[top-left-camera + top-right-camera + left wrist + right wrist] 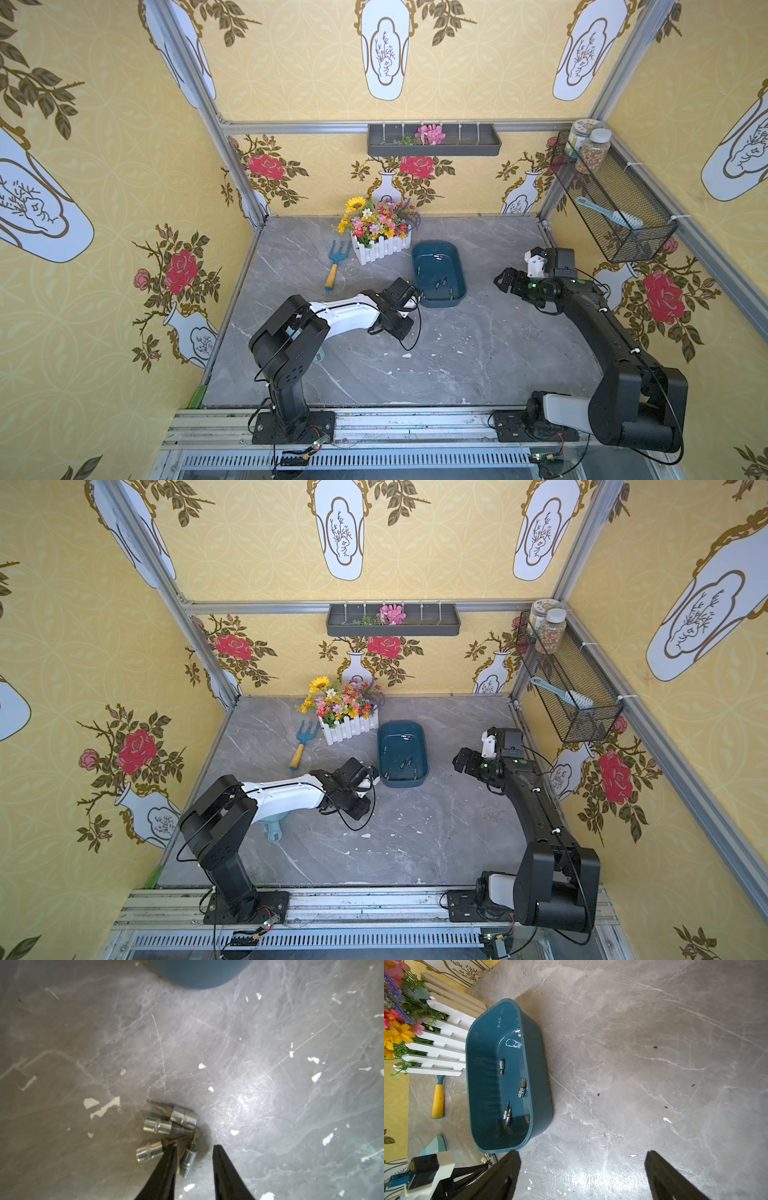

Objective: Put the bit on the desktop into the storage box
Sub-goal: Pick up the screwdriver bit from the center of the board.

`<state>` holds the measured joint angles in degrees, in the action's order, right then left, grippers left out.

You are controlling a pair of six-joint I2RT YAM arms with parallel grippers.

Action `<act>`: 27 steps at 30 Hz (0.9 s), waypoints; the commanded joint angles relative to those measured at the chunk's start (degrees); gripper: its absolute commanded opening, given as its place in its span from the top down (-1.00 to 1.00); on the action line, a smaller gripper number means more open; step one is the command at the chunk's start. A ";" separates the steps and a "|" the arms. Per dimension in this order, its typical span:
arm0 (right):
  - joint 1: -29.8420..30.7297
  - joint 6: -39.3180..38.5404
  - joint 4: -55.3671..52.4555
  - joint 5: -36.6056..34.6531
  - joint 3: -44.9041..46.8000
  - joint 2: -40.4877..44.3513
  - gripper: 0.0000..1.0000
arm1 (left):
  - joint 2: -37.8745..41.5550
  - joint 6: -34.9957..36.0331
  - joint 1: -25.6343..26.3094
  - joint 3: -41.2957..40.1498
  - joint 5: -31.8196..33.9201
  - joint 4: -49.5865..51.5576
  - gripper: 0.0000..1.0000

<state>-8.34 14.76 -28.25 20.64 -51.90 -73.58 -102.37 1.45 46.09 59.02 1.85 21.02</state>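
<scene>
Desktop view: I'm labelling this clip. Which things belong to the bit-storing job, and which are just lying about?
Job: loose bits, storage box, stored bits, left tool.
Lying about: garden fork, flower planter, blue scoop, wall tray, wire basket.

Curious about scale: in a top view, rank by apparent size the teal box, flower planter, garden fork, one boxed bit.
1. storage box and flower planter: too alike to rank.
2. garden fork.
3. bit: tiny.
</scene>
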 commanded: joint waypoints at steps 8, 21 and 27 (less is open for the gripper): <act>-0.27 0.25 2.35 0.45 0.11 -0.16 -0.95 | -2.61 -0.71 1.33 -0.67 2.27 1.40 0.44; -0.54 0.26 2.48 0.45 0.04 0.10 -0.95 | -1.22 -1.10 1.90 -1.04 2.88 1.46 0.75; -0.65 0.29 2.45 0.45 0.20 0.10 -0.95 | 0.21 -1.39 2.17 -1.12 2.42 1.33 0.79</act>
<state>-8.97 14.79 -27.03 20.82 -51.90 -73.58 -102.56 0.38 48.18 58.33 5.56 20.36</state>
